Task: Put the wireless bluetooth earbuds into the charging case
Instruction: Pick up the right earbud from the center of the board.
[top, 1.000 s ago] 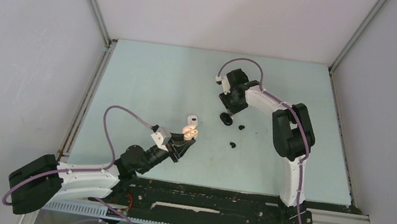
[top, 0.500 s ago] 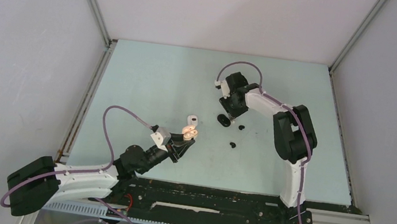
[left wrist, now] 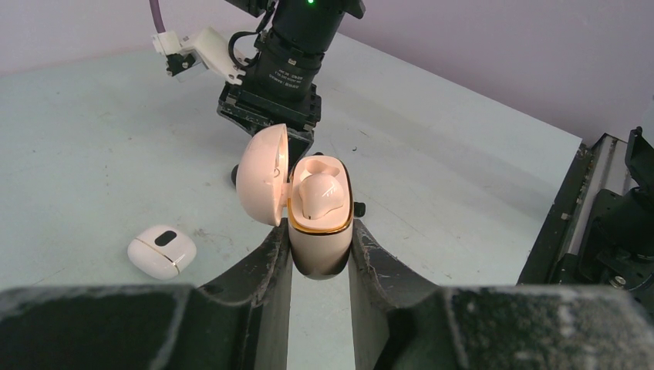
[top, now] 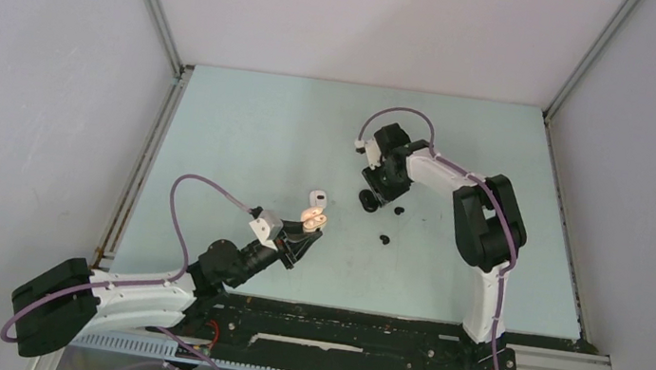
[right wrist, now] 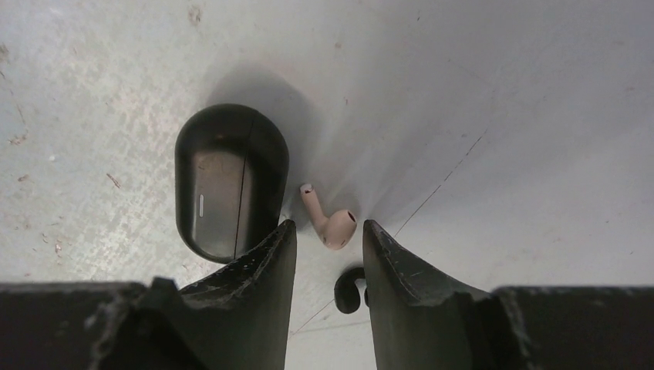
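Pink case (left wrist: 320, 231): glossy, rounded, open.
Left claw (left wrist: 320, 258): narrow, gripping pink case.
Pink earbud (right wrist: 332, 223): stemmed, beside matte black case (right wrist: 230, 181).
Right claw (right wrist: 328, 247): half open, empty, above pink earbud.

obstacle: black case (right wrist: 230, 181) | just beside pink earbud (right wrist: 332, 225) (one side) — other side free

Robotics lab test cell, seen from my mount: blank white walls (top: 25, 59), aluminium frame rails (top: 150, 1), one scuffed pale-green bench (top: 246, 126) beneath me.
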